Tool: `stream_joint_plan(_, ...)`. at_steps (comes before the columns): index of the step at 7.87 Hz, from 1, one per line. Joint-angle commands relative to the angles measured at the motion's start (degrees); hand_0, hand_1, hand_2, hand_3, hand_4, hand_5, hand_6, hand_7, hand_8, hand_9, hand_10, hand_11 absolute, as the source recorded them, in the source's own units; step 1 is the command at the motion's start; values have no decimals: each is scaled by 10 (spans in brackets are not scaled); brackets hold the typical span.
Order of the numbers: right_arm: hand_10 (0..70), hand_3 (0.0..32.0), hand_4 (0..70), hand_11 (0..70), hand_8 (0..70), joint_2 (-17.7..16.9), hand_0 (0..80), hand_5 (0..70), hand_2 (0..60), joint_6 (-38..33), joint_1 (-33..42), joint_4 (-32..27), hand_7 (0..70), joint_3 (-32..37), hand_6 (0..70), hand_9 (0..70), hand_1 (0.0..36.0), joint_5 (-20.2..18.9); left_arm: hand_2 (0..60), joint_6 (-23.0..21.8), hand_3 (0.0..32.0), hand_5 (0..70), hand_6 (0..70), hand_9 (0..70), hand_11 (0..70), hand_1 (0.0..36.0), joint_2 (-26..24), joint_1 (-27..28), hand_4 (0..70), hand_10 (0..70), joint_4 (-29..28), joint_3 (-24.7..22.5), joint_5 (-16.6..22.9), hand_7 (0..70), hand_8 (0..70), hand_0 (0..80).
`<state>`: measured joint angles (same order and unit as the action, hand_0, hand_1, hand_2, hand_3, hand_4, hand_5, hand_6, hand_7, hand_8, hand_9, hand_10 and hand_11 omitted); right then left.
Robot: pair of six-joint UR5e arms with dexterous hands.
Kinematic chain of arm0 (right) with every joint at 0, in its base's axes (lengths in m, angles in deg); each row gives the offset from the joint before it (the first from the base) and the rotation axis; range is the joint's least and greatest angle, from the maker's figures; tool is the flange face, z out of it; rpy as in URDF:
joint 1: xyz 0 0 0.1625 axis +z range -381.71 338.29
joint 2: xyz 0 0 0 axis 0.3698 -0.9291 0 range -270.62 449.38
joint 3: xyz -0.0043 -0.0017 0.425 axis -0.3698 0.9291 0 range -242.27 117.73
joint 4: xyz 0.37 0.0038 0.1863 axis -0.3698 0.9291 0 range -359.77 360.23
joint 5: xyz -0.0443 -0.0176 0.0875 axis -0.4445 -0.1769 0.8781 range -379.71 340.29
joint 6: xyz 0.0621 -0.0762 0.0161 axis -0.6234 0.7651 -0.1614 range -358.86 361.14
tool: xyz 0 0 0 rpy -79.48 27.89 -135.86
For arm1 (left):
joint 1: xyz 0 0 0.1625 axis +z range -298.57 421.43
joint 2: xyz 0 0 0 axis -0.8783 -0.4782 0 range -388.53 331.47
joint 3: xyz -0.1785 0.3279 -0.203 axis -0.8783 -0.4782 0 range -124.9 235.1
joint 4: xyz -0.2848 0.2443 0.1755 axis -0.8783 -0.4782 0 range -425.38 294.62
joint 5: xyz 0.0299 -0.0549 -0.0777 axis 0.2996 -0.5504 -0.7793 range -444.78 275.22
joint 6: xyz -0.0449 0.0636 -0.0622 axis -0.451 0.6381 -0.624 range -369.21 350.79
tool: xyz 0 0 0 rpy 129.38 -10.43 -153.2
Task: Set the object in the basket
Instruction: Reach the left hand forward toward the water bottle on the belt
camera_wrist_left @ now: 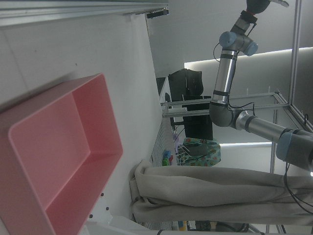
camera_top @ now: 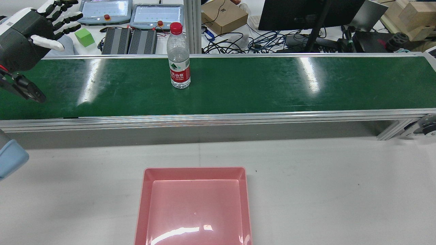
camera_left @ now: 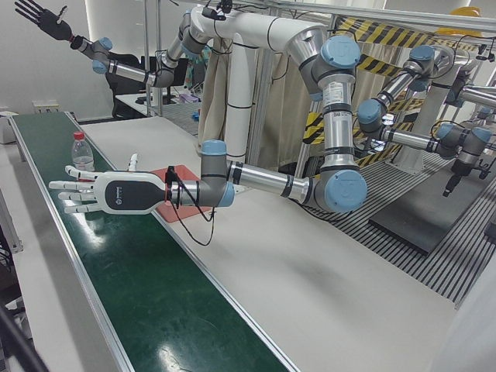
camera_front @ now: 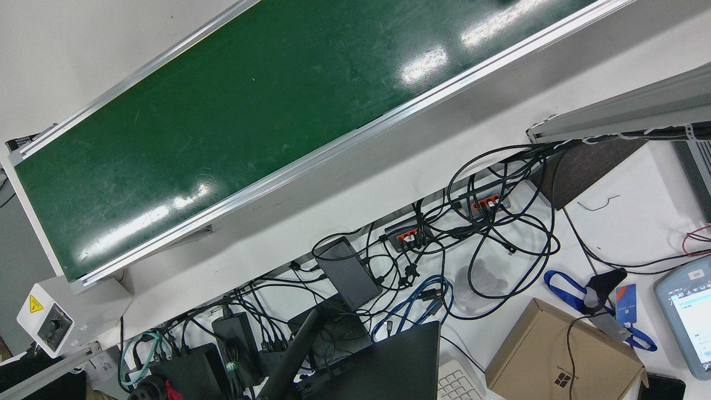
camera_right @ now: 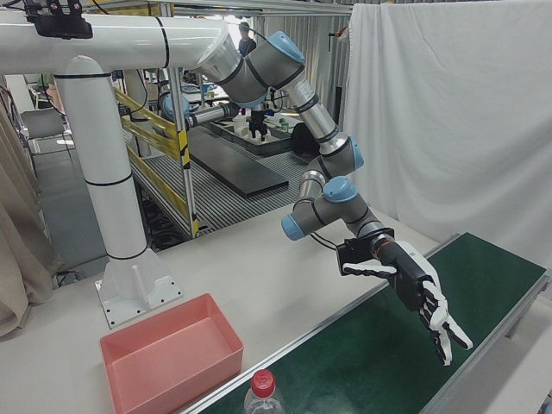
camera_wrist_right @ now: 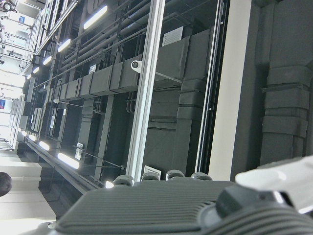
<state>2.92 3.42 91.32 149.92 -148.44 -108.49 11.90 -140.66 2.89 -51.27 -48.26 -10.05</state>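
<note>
A clear water bottle (camera_top: 178,64) with a red cap and red label stands upright on the green conveyor belt (camera_top: 272,85); it also shows in the corner views (camera_left: 80,155) (camera_right: 261,392). The pink basket (camera_top: 194,169) sits on the white table in front of the belt, with nothing in it (camera_right: 172,366) (camera_wrist_left: 102,127). My left hand (camera_top: 30,29) hovers over the belt well to the left of the bottle, open with fingers spread (camera_left: 108,194) (camera_right: 423,293). My right hand (camera_left: 35,15) is raised high in the air, open and holding nothing.
Behind the belt are teach pendants, a green cube (camera_top: 84,37), a cardboard box (camera_top: 223,15), a monitor and tangled cables (camera_front: 444,250). A light-blue arm joint (camera_top: 10,158) juts in at the table's left edge. An aluminium rail borders the belt.
</note>
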Motion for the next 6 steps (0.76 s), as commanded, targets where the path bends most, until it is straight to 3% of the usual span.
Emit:
stream_joint_plan(1, 0, 0, 0, 0, 0, 1, 0, 0, 0, 0, 0, 1, 0, 0, 0, 0, 0, 0, 0, 16, 98, 306, 57, 141, 116, 0, -7, 16, 92, 76, -33, 45, 2, 49, 134, 515)
stream_joint_plan(5, 0, 0, 0, 0, 0, 1, 0, 0, 0, 0, 0, 1, 0, 0, 0, 0, 0, 0, 0, 31, 104, 303, 52, 128, 105, 0, -46, 67, 82, 69, -39, 57, 1, 47, 123, 517)
stream_joint_plan(6, 0, 0, 0, 0, 0, 0, 0, 0, 0, 0, 0, 1, 0, 0, 0, 0, 0, 0, 0, 26, 102, 304, 53, 134, 103, 0, -47, 66, 81, 68, -64, 69, 2, 48, 128, 509)
